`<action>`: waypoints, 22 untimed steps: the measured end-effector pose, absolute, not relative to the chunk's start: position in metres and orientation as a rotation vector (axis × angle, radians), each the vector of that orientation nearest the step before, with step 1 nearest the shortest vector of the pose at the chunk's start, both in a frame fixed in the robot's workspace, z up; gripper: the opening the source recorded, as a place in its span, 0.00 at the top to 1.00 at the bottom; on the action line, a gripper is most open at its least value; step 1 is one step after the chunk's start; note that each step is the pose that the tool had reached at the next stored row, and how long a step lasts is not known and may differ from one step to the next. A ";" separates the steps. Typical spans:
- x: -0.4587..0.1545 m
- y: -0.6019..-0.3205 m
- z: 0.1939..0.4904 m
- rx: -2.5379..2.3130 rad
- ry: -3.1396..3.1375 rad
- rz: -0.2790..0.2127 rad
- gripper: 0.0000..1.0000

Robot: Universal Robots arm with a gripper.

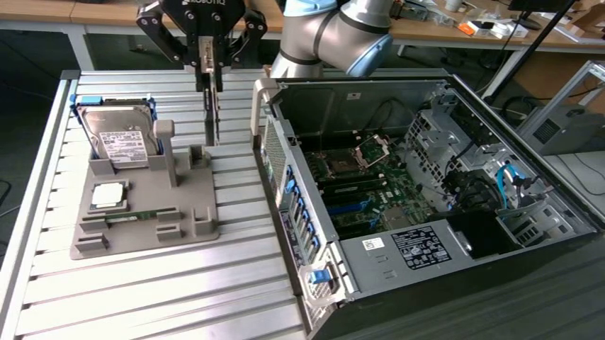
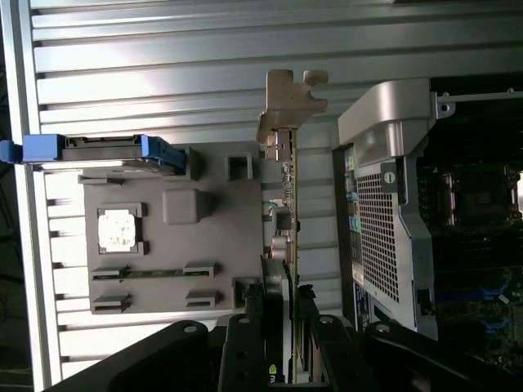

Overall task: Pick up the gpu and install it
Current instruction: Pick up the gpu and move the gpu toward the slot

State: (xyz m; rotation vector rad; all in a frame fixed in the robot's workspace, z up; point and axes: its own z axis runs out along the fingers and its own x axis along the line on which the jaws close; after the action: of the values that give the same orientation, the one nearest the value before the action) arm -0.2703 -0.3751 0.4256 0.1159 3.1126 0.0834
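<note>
**Item: gpu (image 1: 212, 117), 1 pc.** Thin card seen edge-on, upper left of the exterior view. Long axis ran vertical, straight down from the gripper (image 1: 210, 81). In the wrist view, the silver bracket (image 2: 288, 102) was at the end farthest from the gripper (image 2: 288, 300).

**Gripper:** clamped on the card's upper end, one finger per face. Card sat directly below it, in line with the arm's approach.

**Lower end of card:** in the air, well clear of the grey holder (image 1: 194, 205), off its right-hand edge.

**Key relation (est.):** open PC case (image 1: 283, 163) stood just beside the card, to the exterior view's right. Board slots were inside, lower and further right. Card hung outside the case wall, not yet seated.

**Other stock on holder:** hard drive (image 1: 118, 138) upright, CPU (image 1: 109, 195), memory stick (image 1: 142, 214). All were to the exterior view's left of the card. Holder and case sat on the ribbed desk (image 1: 142, 297).
</note>
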 end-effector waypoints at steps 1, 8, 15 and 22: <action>-0.270 -0.375 0.426 0.116 3.113 0.083 0.73; -0.269 -0.375 0.426 0.116 3.113 0.083 0.73; -0.267 -0.375 0.426 0.116 3.113 0.083 0.73; -0.266 -0.375 0.426 0.116 3.113 0.083 0.73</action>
State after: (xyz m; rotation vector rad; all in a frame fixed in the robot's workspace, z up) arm -0.2656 -0.3751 0.4256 0.1159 3.1126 0.0834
